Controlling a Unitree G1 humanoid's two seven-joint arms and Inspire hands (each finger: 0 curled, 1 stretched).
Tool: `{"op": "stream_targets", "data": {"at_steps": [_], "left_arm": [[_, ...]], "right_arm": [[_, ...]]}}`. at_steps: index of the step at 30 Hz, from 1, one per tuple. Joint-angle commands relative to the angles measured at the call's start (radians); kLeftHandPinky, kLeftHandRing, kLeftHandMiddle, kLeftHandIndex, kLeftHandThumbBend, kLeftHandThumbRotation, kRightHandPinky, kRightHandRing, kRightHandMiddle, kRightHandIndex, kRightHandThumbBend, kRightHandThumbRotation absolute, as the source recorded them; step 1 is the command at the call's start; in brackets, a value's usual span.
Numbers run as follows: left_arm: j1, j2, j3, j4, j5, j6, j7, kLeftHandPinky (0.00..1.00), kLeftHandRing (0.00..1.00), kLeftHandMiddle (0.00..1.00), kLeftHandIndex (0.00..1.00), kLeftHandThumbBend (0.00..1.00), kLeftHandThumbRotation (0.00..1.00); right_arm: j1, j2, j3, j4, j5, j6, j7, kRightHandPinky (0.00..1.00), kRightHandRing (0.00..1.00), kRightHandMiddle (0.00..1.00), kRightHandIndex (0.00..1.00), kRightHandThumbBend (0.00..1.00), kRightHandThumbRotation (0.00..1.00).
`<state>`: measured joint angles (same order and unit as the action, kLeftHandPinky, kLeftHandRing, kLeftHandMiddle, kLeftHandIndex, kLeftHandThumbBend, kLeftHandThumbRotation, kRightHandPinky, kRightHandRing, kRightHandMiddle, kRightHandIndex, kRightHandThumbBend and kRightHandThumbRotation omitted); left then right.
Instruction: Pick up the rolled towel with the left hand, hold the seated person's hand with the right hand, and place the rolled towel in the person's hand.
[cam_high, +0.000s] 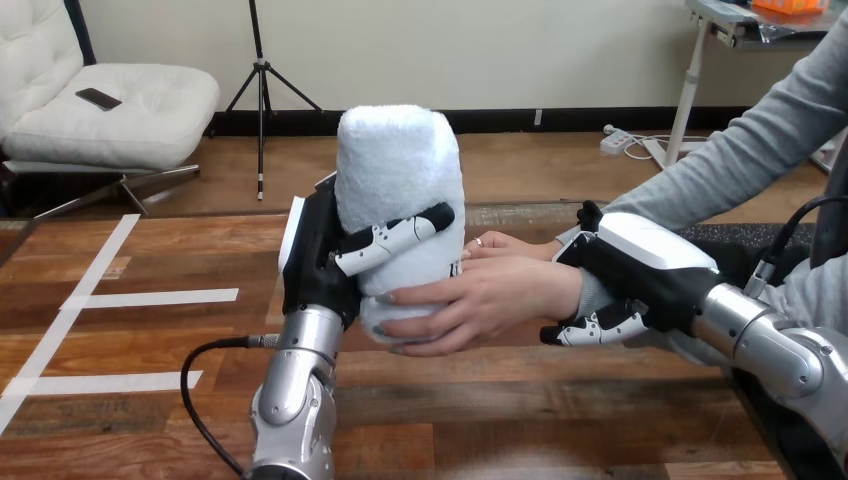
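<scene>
White rolled towel (395, 165) in left hand (320, 262), against person's hand (480, 300).

White fluffy rolled towel (398, 170) upright, lower end cupped in person's hand (480, 300).

The wooden tabletop (500, 420), made of reddish-brown planks, carries white tape strips (150, 298) stuck flat on its left part, one long strip running diagonally and shorter ones reaching from it toward the middle.
</scene>
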<state>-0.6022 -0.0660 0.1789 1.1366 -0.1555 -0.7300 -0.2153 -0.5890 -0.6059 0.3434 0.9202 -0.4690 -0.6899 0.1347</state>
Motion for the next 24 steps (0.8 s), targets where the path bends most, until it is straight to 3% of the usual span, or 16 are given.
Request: {"op": "stream_targets", "data": {"at_steps": [1,24], "left_arm": [[-0.035,-0.043,-0.019,-0.061,0.002,-0.020,-0.016,0.32,0.34,0.39,0.41,0.69,0.00],[-0.007,-0.075,-0.050,-0.052,0.034,-0.029,-0.033,0.32,0.35,0.40,0.41,0.70,0.00]], "right_arm": [[-0.093,0.030,-0.037,-0.045,0.024,-0.002,-0.010,0.16,0.20,0.25,0.26,0.52,0.19],[-0.093,0.041,-0.036,-0.050,0.015,0.011,-0.022,0.17,0.21,0.26,0.27,0.52,0.24]]}}
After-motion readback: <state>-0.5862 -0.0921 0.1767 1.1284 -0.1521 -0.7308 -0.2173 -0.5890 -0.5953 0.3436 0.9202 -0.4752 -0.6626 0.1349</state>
